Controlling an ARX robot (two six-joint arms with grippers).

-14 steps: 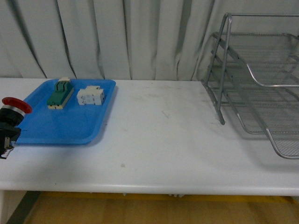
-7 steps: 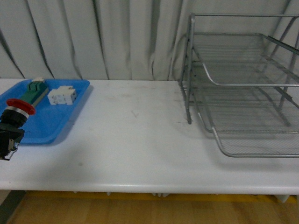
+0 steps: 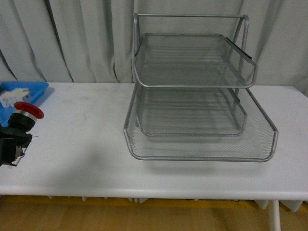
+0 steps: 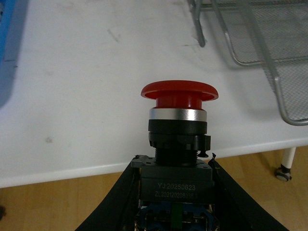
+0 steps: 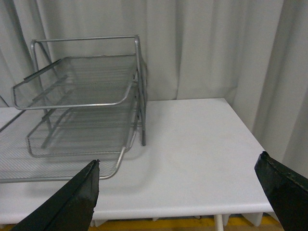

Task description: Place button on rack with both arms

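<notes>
Button [image 3: 24, 117] gripped by the left end effector [image 3: 10, 147] at the far left edge of the front view, a little below mid-height and seen against the white desk [image 3: 86, 144]. Its long axis runs nearly upright and leans slightly toward the upper right of the frame, with the red mushroom cap on top and the dark body below, between the clamping fingers [image 3: 6, 150].

The left wrist view shows the same button [image 4: 179, 103] with its cap pointing away from the left end effector [image 4: 174, 185]. The black fingers [image 4: 120, 197] press on either side of the blocky base, which carries a printed code.

The silver three-tier wire rack [image 3: 199, 158] fills the centre and right of the front frame, its open fronts facing the camera, well apart from the button. A blue tray [image 3: 29, 89] with a white block [image 3: 10, 97] sits at the left edge, just above the button, before a pale curtain [image 3: 86, 43].

The right end effector [image 5: 178, 192] hangs with its jaws spread wide and nothing between them. The rack [image 5: 72, 103] stands on the desk [image 5: 192, 144] beyond it.
</notes>
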